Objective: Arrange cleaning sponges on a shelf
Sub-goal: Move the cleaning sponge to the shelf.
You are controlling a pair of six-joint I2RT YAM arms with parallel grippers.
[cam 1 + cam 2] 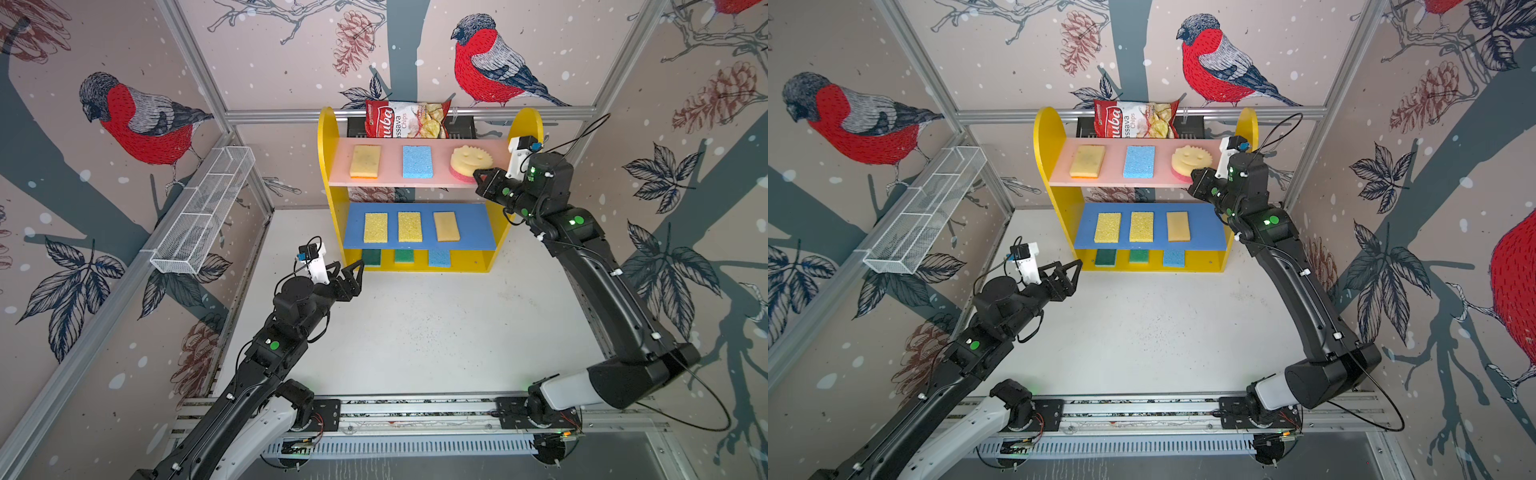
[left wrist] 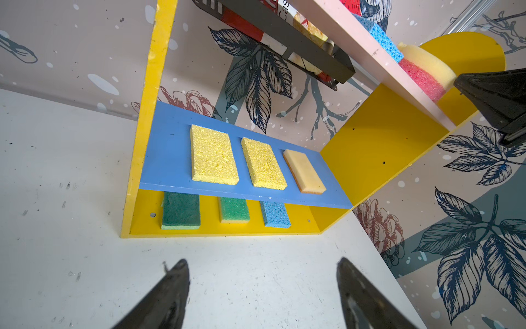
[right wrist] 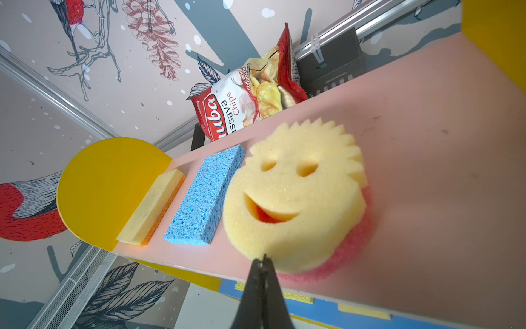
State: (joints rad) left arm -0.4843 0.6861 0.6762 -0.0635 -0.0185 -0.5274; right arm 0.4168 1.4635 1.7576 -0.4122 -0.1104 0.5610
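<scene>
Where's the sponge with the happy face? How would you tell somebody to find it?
Find the yellow-sided shelf at the back of the table. On its pink top board, the smiley sponge sits at the right end of a row of three. Only it is round, with a jagged edge, eye holes, a grin and a pink underside; the blue sponge and tan sponge alongside are flat rectangles.

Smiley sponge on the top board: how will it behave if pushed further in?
Probably soft: the smiley sponge is open-pored foam, so the right gripper may dent its rim before it slides. Likely light for its bulk. It lies flat on the pink board, so rolling or tipping seems unlikely; its coarse pink underlayer may drag.
</scene>
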